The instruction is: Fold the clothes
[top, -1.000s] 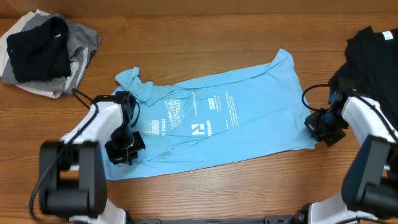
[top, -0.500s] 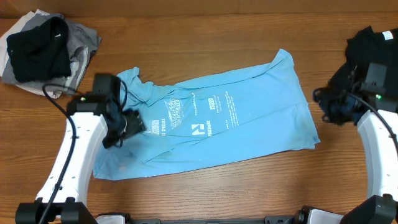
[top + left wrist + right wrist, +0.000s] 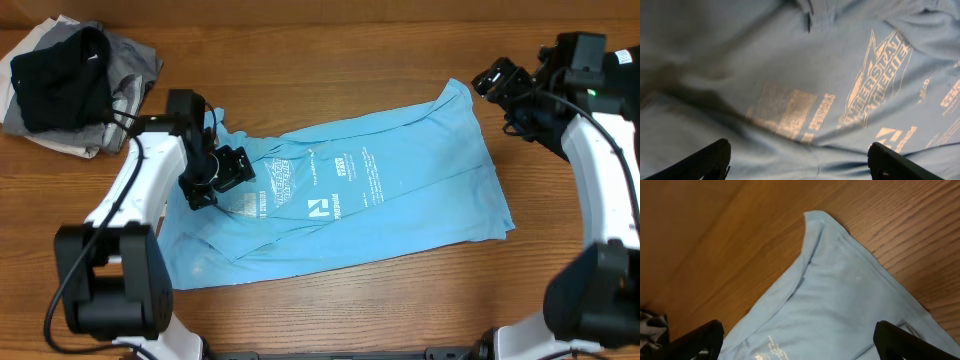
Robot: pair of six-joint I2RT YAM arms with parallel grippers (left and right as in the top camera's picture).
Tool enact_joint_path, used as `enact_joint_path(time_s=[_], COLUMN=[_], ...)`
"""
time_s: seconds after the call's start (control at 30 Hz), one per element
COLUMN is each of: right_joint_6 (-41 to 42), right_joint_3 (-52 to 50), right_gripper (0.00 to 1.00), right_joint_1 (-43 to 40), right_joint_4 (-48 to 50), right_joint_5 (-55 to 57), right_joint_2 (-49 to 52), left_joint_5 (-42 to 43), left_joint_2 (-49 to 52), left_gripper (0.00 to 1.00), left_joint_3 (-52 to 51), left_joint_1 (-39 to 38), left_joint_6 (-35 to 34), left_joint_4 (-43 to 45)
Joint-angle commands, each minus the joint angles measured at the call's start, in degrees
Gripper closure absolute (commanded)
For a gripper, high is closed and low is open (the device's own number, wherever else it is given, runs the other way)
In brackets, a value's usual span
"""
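Beyond the job itself we find a wooden surface [image 3: 330, 60] — warm brown, its grain running in long streaks. In the wrist view it shows ahead of the right pincer [image 3: 800, 345] and off to both sides of it.

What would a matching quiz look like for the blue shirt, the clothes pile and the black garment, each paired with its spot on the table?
Things:
1 blue shirt
2 clothes pile
3 black garment

Places:
a far left corner
b right edge
c middle, spread out

Pairs: 1-c, 2-a, 3-b
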Motion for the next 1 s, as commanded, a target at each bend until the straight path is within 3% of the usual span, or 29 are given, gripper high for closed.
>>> enact_joint_path(time_s=[0.0,0.13,0.97], right_joint_6=[-0.4,-0.5,-1.3], right_joint_3=[2.3,2.2,2.1], right_gripper=[0.00,0.00,0.00], right_joint_1=[-0.2,-0.1,-0.1], right_joint_4=[0.3,0.3,-0.4], right_joint_5=[-0.3,-0.3,0.1], right_joint_2=[3.1,5.1,5.3], left_joint_5=[2.6,3.2,-1.6], left_joint_2=[1.7,2.9,5.8], left_gripper=[0.14,0.21,0.26], left_joint_3=[0.9,0.9,1.1], left_joint_1=[-0.1,-0.1,0.3], left_joint_6=[-1.9,-3.6,-4.3], left_joint_4=[3.3,8.3,21.2])
